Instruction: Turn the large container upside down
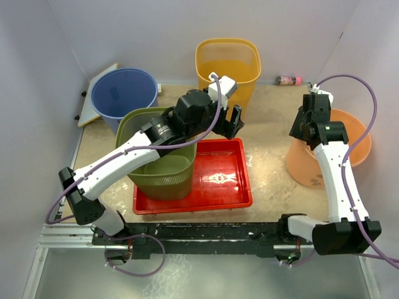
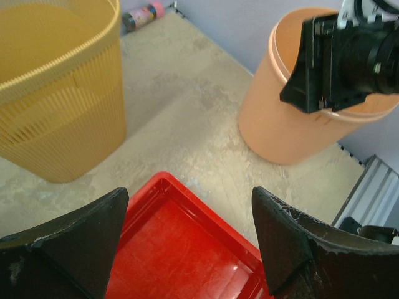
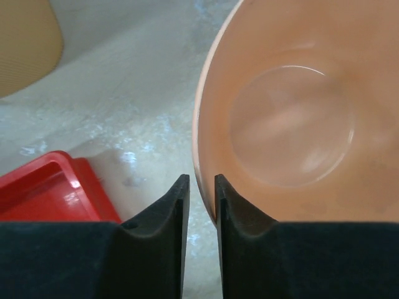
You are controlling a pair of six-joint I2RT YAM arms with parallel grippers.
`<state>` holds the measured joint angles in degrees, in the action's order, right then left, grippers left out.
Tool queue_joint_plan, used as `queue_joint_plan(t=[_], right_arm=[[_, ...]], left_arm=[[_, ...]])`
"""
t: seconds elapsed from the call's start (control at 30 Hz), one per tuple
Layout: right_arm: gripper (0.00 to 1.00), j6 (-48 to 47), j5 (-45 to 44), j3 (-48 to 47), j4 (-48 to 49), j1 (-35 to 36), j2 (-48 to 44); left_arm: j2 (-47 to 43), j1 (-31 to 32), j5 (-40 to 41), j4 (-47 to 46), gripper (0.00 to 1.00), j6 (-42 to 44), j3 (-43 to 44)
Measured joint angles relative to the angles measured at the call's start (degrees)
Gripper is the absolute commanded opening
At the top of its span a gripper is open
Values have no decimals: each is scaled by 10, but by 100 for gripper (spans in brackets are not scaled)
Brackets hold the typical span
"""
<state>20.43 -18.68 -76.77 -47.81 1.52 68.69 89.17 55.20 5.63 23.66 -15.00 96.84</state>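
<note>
A tall olive-green ribbed basket (image 1: 168, 177) stands upright in the left end of a red tray (image 1: 218, 177). My left gripper (image 1: 230, 121) is open and empty beside the basket's far right side, above the tray's far corner (image 2: 189, 193). A peach bucket (image 1: 358, 140) stands open side up at the right; it also shows in the left wrist view (image 2: 293, 124) and the right wrist view (image 3: 293, 124). My right gripper (image 1: 303, 132) hovers at the bucket's left rim. Its jaws (image 3: 199, 180) stand nearly shut with a narrow slit; the bucket's rim shows between them.
A yellow ribbed basket (image 1: 227, 59) stands upright at the back centre, also in the left wrist view (image 2: 56, 93). A blue bucket (image 1: 124, 93) stands at the back left against a leaning white board (image 1: 93, 93). A small pink bottle (image 1: 288, 80) lies by the back wall.
</note>
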Motion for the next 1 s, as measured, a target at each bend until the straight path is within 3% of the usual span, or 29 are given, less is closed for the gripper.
queue_joint_plan(t=[0.07, 0.43, 0.7, 1.0], right_arm=[[0, 3, 20, 0, 13, 0, 9], [0, 38, 116, -12, 105, -2, 45], [0, 129, 173, -21, 212, -1, 42], [0, 263, 187, 139, 345, -1, -98]], left_arm=[[0, 1, 0, -2, 78, -5, -8], [0, 27, 7, -69, 78, -31, -107], [0, 36, 6, -110, 78, -65, -165], [0, 36, 15, -134, 78, -70, -169]])
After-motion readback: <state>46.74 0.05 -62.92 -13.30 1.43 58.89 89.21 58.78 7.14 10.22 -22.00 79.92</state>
